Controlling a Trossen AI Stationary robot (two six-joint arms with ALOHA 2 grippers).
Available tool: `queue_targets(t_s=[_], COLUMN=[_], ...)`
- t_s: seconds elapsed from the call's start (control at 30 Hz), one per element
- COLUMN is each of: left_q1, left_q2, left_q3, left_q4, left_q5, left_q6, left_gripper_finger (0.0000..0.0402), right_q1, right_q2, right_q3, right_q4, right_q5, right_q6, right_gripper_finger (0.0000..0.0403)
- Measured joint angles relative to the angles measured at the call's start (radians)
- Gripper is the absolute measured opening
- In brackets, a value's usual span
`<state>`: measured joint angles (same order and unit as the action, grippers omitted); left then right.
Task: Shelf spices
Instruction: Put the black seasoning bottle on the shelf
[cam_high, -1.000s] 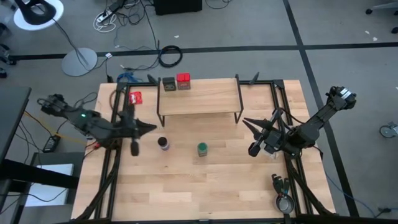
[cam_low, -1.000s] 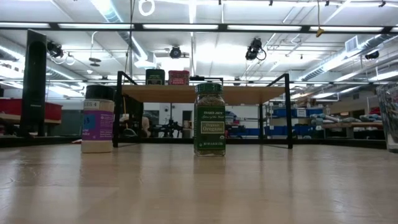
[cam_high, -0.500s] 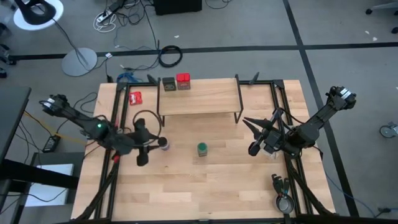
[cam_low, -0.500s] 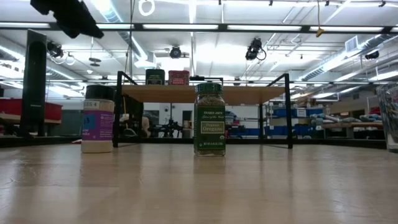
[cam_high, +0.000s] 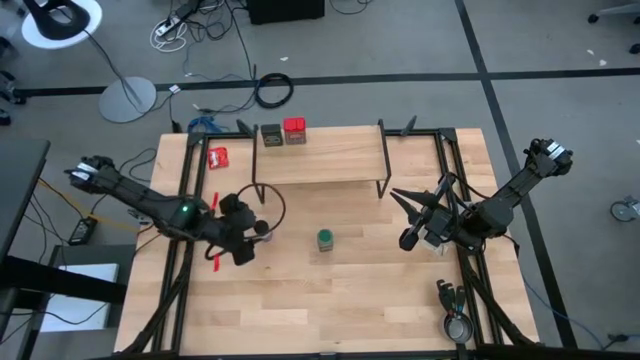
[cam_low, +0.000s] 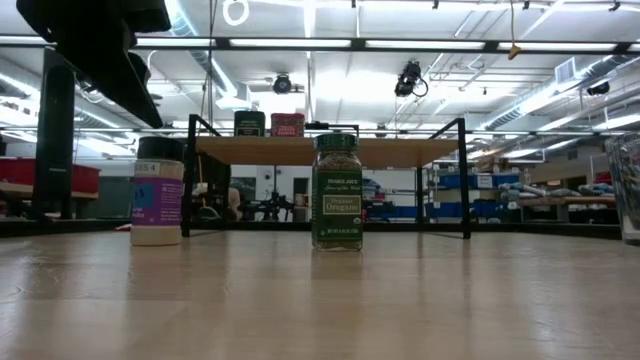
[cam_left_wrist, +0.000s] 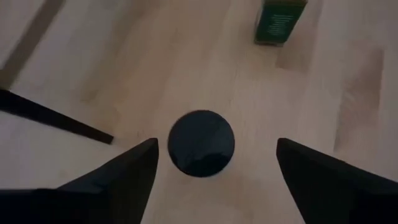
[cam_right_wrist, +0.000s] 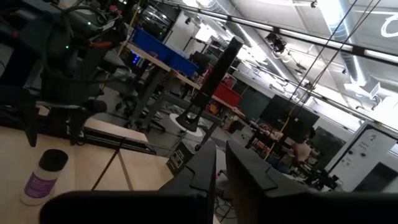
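Note:
A dark-capped jar with a purple label (cam_high: 262, 229) (cam_low: 158, 190) stands upright on the table before the shelf's left end. My left gripper (cam_high: 250, 240) hovers above it, open, pointing down; in the left wrist view the cap (cam_left_wrist: 201, 143) lies between the spread fingers, untouched. The green jar (cam_high: 326, 239) (cam_low: 338, 190) stands upright to its right. The shelf (cam_high: 320, 155) carries a dark olive tin (cam_high: 271, 133) and a red tin (cam_high: 294, 130) at its far left corner. My right gripper (cam_high: 408, 240) waits shut near the table's right side.
A flat red-and-white packet (cam_high: 218, 156) lies left of the shelf. A round glass-and-metal object (cam_high: 457, 325) sits at the near right corner. Black frame rails (cam_high: 180, 260) run along the table's left and right sides. Bare wood lies near the front edge.
My left gripper has come down toward the dark-capped jar and has tipped to point down over the cap. Its fingers have opened. Both jars and the right arm have stayed put.

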<state>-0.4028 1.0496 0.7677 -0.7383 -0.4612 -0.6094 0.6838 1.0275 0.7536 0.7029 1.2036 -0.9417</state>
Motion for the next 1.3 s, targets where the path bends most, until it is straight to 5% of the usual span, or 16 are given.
queue_targets(t_s=[1.3], left_q1=[0.167], left_q2=[0.192], left_q3=[0.0], left_q4=[0.07], left_q5=[0.176], left_q6=[-0.018], left_gripper_finger=[0.0338], right_q1=[0.0], right_q2=[0.0], right_q3=[0.0], right_q4=[-0.001], right_q5=[-0.001], right_q6=[-0.003], right_gripper_finger=[0.0039])
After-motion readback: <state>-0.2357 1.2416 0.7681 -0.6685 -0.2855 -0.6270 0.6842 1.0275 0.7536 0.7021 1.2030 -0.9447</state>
